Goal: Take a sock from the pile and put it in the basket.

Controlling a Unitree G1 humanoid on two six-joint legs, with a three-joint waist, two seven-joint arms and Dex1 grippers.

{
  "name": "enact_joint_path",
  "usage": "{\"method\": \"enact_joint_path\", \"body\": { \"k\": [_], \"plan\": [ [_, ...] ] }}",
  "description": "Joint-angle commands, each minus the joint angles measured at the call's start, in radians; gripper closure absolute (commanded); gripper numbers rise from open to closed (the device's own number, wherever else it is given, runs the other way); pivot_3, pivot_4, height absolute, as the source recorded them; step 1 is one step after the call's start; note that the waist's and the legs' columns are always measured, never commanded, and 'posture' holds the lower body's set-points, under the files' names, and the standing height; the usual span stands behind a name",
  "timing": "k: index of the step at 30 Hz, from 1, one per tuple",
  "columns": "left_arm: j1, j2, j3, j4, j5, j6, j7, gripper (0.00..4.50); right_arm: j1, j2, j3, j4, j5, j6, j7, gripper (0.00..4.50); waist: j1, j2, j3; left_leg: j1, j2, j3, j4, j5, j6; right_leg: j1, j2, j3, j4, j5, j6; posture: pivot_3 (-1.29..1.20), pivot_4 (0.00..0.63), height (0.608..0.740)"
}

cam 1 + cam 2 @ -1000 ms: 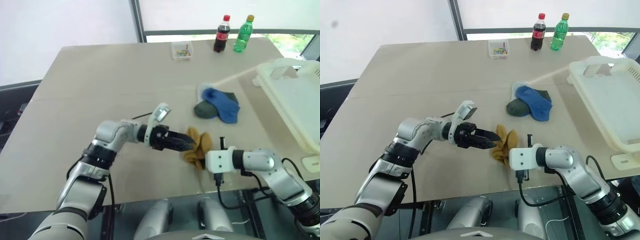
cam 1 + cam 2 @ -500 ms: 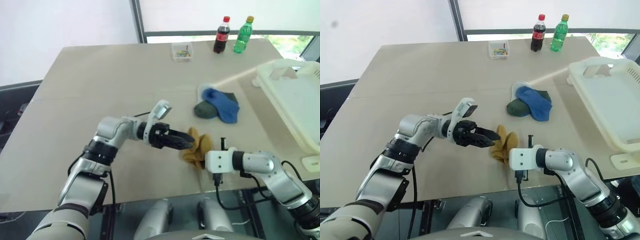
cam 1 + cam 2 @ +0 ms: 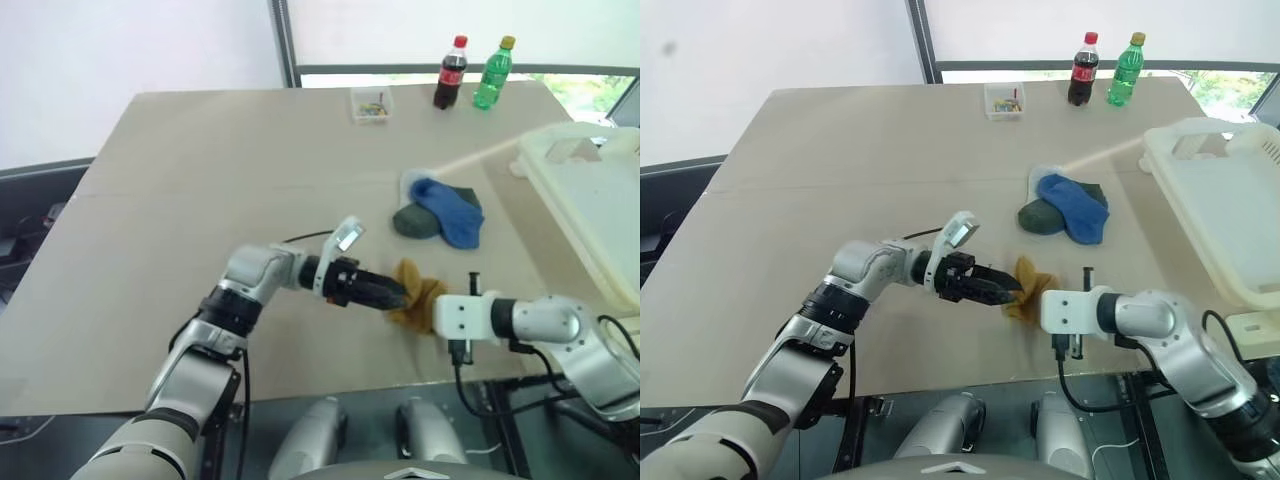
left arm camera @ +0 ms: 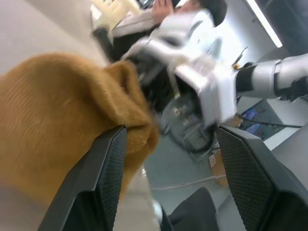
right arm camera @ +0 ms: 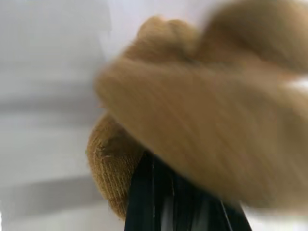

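A mustard yellow sock lies crumpled near the front edge of the beige counter, between the two grippers. The left gripper reaches in level from the left with its jaws apart, one black finger against the sock's fabric and the other clear of it, so the sock is not clamped by it. The right gripper comes from the right, its jaws closed tight on the same sock; the right wrist view shows the yellow knit bunched over its black fingers.

Farther back and slightly right sits the rest of the pile: a royal blue sock draped over a dark grey-green one, with a pale blue piece behind. The basket stands at the right edge of the counter, well apart from the held sock, with the pile lying roughly between the two.

At the far edge stand a dark cola bottle and a green bottle side by side, and a small clear box to their left, all far from the arms.
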Motion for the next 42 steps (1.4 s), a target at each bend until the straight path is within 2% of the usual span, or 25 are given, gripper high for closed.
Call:
{"method": "enact_joint_path", "body": {
  "k": [1,4,8,15,20,24,30,34,37,42],
  "plan": [
    [-0.014,-0.027,-0.025,0.040,0.040,-0.041,-0.003,1.38,0.043,-0.046,-0.058,-0.067,0.002,0.026,0.009,4.50,0.000,0.000,0.000,0.000,0.000,0.000,0.000,0.000,0.000,0.000,0.000,0.000,0.000,0.000,0.000,0.00,0.150,0.729],
    [-0.034,-0.067,-0.013,0.073,0.041,-0.067,-0.016,1.38,0.068,-0.046,-0.064,-0.051,-0.042,0.027,-0.040,4.50,0.000,0.000,0.000,0.000,0.000,0.000,0.000,0.000,0.000,0.000,0.000,0.000,0.000,0.000,0.000,0.00,0.150,0.729],
    [-0.060,-0.091,0.039,0.092,0.015,-0.064,-0.028,1.38,0.054,0.024,-0.038,0.012,-0.031,-0.026,-0.085,4.50,-0.001,-0.001,0.001,-0.001,0.000,0.000,0.000,0.000,0.000,0.000,0.000,-0.001,0.000,0.000,0.000,0.00,0.150,0.729],
    [-0.017,-0.039,0.103,0.064,0.034,-0.058,0.033,1.38,-0.056,0.138,0.052,0.316,-0.123,-0.229,-0.181,4.50,-0.024,-0.001,0.000,0.003,0.001,0.001,-0.001,0.000,0.000,0.001,0.000,0.001,0.000,0.000,0.000,0.00,0.150,0.729],
    [0.113,0.026,0.199,-0.110,0.007,-0.021,0.173,1.38,-0.150,0.147,0.094,0.453,-0.177,-0.407,-0.198,4.50,-0.035,-0.001,0.000,0.006,0.002,0.003,-0.002,0.000,0.000,0.001,0.001,0.003,0.001,0.000,0.000,0.00,0.150,0.729],
    [0.284,0.071,0.328,-0.318,-0.065,0.012,0.277,1.38,-0.205,0.158,0.117,0.529,-0.181,-0.566,-0.195,4.50,-0.032,-0.001,0.000,0.006,0.002,0.003,-0.003,0.001,-0.001,0.001,0.001,0.003,0.001,0.000,0.000,0.00,0.150,0.729],
    [0.444,0.081,0.415,-0.470,-0.102,0.023,0.416,1.38,-0.250,0.149,0.124,0.638,-0.204,-0.760,-0.198,4.50,-0.027,-0.001,0.000,0.007,0.002,0.004,-0.005,0.001,-0.001,0.001,0.001,0.004,0.001,0.000,0.000,0.00,0.150,0.729],
    [0.495,0.087,0.425,-0.509,-0.109,0.006,0.462,1.38,-0.265,0.131,0.077,0.608,-0.156,-0.736,-0.158,4.50,-0.027,-0.001,0.000,0.007,0.002,0.004,-0.007,0.001,-0.001,0.001,0.001,0.004,0.001,0.000,0.000,0.00,0.150,0.729],
    [0.509,0.085,0.439,-0.518,-0.128,0.008,0.489,1.38,-0.259,0.111,0.044,0.521,-0.066,-0.628,-0.078,4.50,-0.024,0.000,0.000,0.006,0.002,0.004,-0.007,0.001,-0.001,0.001,0.001,0.004,0.000,0.000,0.000,0.00,0.150,0.729],
    [0.528,0.091,0.434,-0.528,-0.145,-0.002,0.508,1.38,-0.284,0.095,0.045,0.420,-0.007,-0.463,0.036,4.50,-0.025,0.000,0.000,0.006,0.002,0.004,-0.009,0.001,-0.001,0.001,0.001,0.004,-0.001,0.000,-0.001,0.00,0.150,0.729]
  ]
}}
